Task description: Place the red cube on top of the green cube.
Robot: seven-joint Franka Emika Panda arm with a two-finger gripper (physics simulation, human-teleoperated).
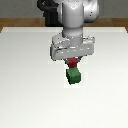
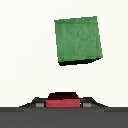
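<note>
The green cube (image 1: 74,75) sits on the white table (image 1: 25,80) near the middle; in the wrist view it (image 2: 77,40) shows from above. My gripper (image 1: 73,62) is shut on the red cube (image 1: 73,62) and holds it low behind the green cube, apart from it. In the wrist view the red cube (image 2: 62,99) sits between my fingertips, with only its top part showing. The fingers are mostly hidden by the gripper body in the exterior view.
The arm's base (image 1: 50,15) stands at the table's far edge. A wooden floor strip (image 1: 15,24) shows beyond the table.
</note>
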